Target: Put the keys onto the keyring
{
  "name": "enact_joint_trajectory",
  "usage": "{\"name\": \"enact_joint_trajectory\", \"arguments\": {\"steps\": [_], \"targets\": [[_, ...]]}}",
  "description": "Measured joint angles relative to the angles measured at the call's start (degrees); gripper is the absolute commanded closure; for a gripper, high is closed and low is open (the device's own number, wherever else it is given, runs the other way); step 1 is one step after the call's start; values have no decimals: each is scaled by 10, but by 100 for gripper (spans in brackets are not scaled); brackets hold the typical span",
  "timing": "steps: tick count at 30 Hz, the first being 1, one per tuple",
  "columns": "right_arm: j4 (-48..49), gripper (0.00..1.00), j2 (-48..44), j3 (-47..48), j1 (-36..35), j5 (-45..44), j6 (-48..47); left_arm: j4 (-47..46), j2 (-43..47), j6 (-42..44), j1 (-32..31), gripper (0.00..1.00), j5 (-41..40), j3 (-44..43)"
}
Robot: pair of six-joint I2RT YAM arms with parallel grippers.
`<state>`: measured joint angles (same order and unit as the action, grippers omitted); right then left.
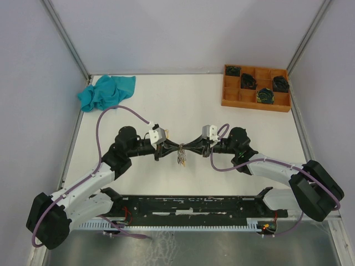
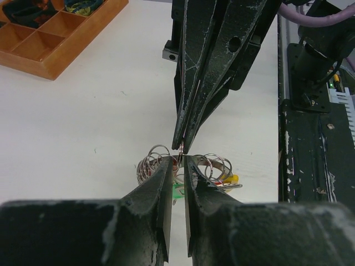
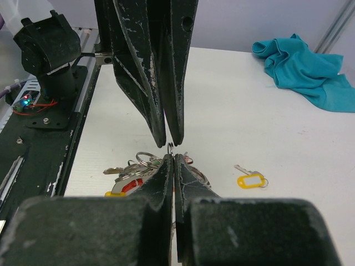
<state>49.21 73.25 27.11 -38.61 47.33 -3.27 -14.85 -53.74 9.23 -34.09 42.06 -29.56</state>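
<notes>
Both grippers meet tip to tip at the table's middle with the keyring, a bunch of silvery coils, hanging from them above the white surface. My right gripper is shut on a small metal ring that stands upright out of the bunch. My left gripper faces it with its jaws a narrow gap apart, its tips either side of that ring. Under the bunch show a green tag, a yellow tag and a red-and-white tag. One key with a yellow tag lies apart on the table.
A wooden compartment tray with black coils stands at the back right. A teal cloth lies crumpled at the back left. The black base rail runs along the near edge, and grey walls close in both sides.
</notes>
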Motion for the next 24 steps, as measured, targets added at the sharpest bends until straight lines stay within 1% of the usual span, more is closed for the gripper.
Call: {"name": "enact_joint_trajectory", "arguments": {"steps": [4, 14, 21, 24], "targets": [[0, 99, 0, 0, 0, 0, 0, 0, -3, 0, 0, 80, 6, -2], [0, 99, 0, 0, 0, 0, 0, 1, -19, -8, 0, 85, 8, -9], [0, 99, -2, 0, 0, -1, 0, 2, -34, -8, 0, 85, 17, -12], [0, 99, -3, 0, 0, -3, 2, 2, -39, -9, 0, 90, 19, -16]]}}
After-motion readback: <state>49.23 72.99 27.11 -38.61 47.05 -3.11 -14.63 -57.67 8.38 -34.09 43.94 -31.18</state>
